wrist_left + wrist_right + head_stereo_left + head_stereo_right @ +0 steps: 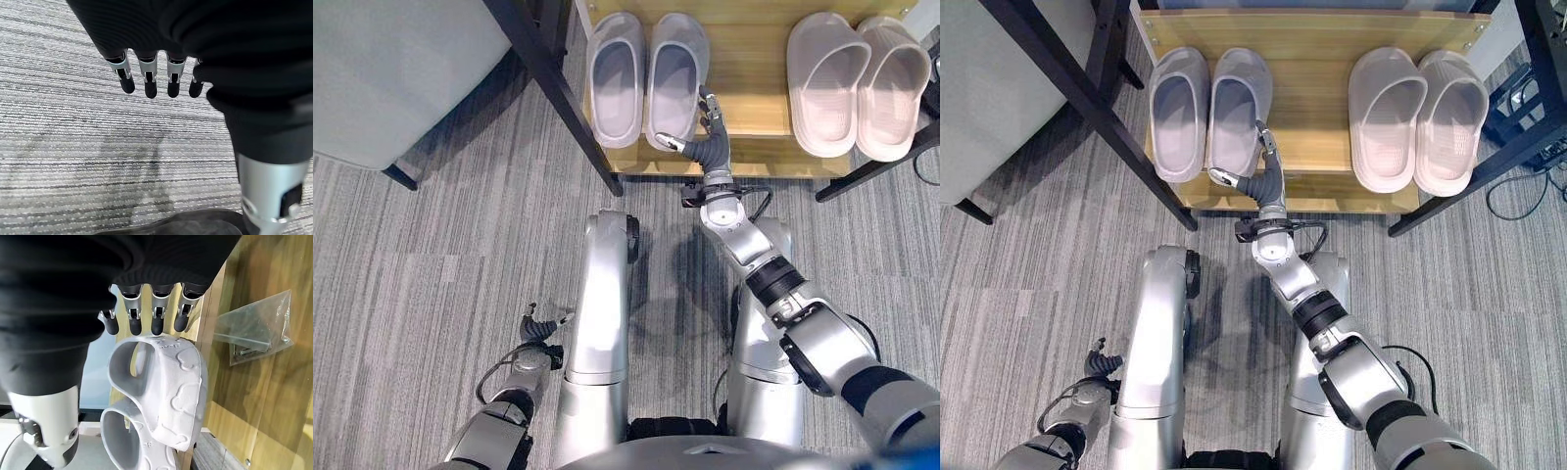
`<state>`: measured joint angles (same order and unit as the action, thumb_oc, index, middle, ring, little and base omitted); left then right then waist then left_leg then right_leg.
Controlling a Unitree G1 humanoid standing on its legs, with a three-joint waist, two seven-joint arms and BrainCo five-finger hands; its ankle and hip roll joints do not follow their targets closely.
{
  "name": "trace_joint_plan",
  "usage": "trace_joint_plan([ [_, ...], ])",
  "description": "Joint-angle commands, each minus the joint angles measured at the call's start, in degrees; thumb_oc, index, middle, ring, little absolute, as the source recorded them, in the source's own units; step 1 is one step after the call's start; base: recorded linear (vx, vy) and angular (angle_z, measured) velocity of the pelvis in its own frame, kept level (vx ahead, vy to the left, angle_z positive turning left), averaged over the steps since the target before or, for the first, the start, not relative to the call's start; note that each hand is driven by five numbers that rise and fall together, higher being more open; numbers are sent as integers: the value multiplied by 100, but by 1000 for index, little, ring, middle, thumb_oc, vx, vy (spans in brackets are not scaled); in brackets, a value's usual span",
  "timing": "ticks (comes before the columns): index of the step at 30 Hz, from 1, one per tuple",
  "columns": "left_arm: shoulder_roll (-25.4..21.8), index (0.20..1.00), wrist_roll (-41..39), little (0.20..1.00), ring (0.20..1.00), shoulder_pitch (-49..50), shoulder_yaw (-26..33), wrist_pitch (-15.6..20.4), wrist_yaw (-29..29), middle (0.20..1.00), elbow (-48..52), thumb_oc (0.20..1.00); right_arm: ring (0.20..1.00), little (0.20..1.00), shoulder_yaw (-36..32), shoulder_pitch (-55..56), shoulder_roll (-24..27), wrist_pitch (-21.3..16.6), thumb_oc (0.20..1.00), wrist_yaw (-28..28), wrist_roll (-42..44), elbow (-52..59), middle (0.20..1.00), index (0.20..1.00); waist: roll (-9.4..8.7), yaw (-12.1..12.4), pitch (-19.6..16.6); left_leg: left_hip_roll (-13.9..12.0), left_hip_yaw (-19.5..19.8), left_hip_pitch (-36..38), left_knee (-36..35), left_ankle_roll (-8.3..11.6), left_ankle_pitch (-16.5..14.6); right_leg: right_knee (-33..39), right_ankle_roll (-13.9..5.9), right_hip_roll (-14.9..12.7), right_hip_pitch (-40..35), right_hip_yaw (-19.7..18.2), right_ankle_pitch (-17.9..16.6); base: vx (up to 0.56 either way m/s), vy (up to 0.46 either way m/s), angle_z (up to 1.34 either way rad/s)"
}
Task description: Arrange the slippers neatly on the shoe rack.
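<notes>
Two pairs of pale slippers stand on the wooden shoe rack shelf [749, 69]. The left pair [615, 78] sits toes inward side by side, and the right pair [827, 83] lies close together near the shelf's right end. My right hand [710, 147] is at the heel corner of the left pair's right slipper [675, 73], open, with straight fingers [156, 318] along its side and the thumb by its heel. The wrist view shows that pair [166, 396] just past the fingertips. My left hand [540, 333] hangs low over the carpet, open and holding nothing, with its fingers [149, 78] straight.
Black frame bars [558, 88] slant down beside the rack's left end, and another [871, 171] runs at its right. A grey cushioned seat [391, 69] stands at the upper left. A clear plastic bag of hardware [254, 333] lies on the wood. Striped grey carpet [431, 274] covers the floor.
</notes>
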<state>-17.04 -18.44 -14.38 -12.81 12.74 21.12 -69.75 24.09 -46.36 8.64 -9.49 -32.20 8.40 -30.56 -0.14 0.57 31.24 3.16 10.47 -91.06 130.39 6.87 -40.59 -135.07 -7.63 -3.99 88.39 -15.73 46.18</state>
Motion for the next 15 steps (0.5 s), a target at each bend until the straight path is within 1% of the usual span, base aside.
trace_joint_plan([
  [1, -108, 1000, 211, 1000, 1000, 318, -154, 98, 149, 1000, -77, 1000, 1000, 1000, -137, -34, 159, -352, 1000, -310, -633, 906, 1000, 1000, 33, 220, -310, 56, 167, 111, 534, -433, -500, -298, 576, 78, -413, -475, -1063, 0, 0, 0],
  [3, -90, 1000, 248, 1000, 1000, 342, -122, 113, 169, 1000, -61, 1000, 1000, 1000, -244, 87, 240, -362, 1000, -423, -865, 1192, 1000, 1000, 35, 195, -325, 49, 169, 111, 525, -437, -504, -286, 576, 87, -401, -466, -1064, 0, 0, 0],
  [5, -49, 1000, 363, 1000, 1000, 409, -45, 119, 166, 1000, -71, 1000, 1000, 1000, -505, 349, 464, -320, 1000, -645, -1491, 1775, 1000, 1000, 33, 136, -350, 17, 153, 111, 529, -446, -519, -273, 581, 102, -377, -448, -1064, 0, -16, -1],
  [7, -28, 1000, 500, 1000, 1000, 501, 10, 162, 159, 1000, 8, 1000, 1000, 1000, -643, 743, 756, -227, 1000, -708, -2165, 2435, 1000, 1000, 20, 80, -380, -7, 148, 111, 511, -457, -522, -225, 577, 109, -364, -441, -1083, -2, -43, -1],
  [9, 9, 1000, 560, 1000, 1000, 555, 77, 170, 149, 1000, 31, 1000, 1000, 1000, -728, 1153, 876, -240, 1000, -668, -2392, 2870, 1000, 1000, 21, 36, -422, -28, 150, 111, 482, -472, -515, -182, 554, 102, -359, -434, -1110, 2, -7, -2],
  [10, 26, 1000, 562, 1000, 1000, 578, 105, 155, 135, 1000, 29, 1000, 1000, 1000, -768, 1385, 923, -232, 1000, -604, -2444, 3097, 1000, 1000, 13, 10, -452, -33, 150, 111, 470, -475, -507, -159, 547, 100, -354, -431, -1121, 8, -9, -5],
  [11, 50, 1000, 585, 1000, 1000, 604, 172, 117, 93, 1000, 15, 1000, 1000, 1000, -826, 1939, 860, -338, 1000, -373, -2140, 3359, 1000, 1000, -7, -51, -474, -32, 147, 111, 446, -481, -491, -112, 522, 108, -355, -428, -1145, 7, -3, -6],
  [13, 74, 1000, 554, 1000, 1000, 589, 264, 83, 35, 1000, -44, 1000, 1000, 1000, -962, 2427, 821, -460, 1000, -212, -1723, 3505, 1000, 1000, -36, -121, -552, -67, 141, 111, 382, -478, -452, -26, 502, 93, -350, -418, -1183, 7, 30, -10],
  [14, 67, 1000, 547, 1000, 1000, 564, 359, 62, -36, 1000, -107, 1000, 1000, 1000, -1099, 2899, 885, -517, 1000, -54, -1559, 3637, 1000, 1000, -60, -172, -651, -84, 134, 111, 208, -494, -408, 153, 498, 40, -359, -378, -1215, -2, 75, -12],
  [15, 60, 1000, 618, 1000, 1000, 550, 425, 83, -73, 1000, -106, 1000, 1000, 1000, -1166, 3271, 985, -569, 1000, 81, -1687, 3817, 1000, 1000, -93, -230, -772, -147, 104, 114, -137, -500, -336, 480, 499, -32, -391, -292, -1230, -10, 91, -4],
])
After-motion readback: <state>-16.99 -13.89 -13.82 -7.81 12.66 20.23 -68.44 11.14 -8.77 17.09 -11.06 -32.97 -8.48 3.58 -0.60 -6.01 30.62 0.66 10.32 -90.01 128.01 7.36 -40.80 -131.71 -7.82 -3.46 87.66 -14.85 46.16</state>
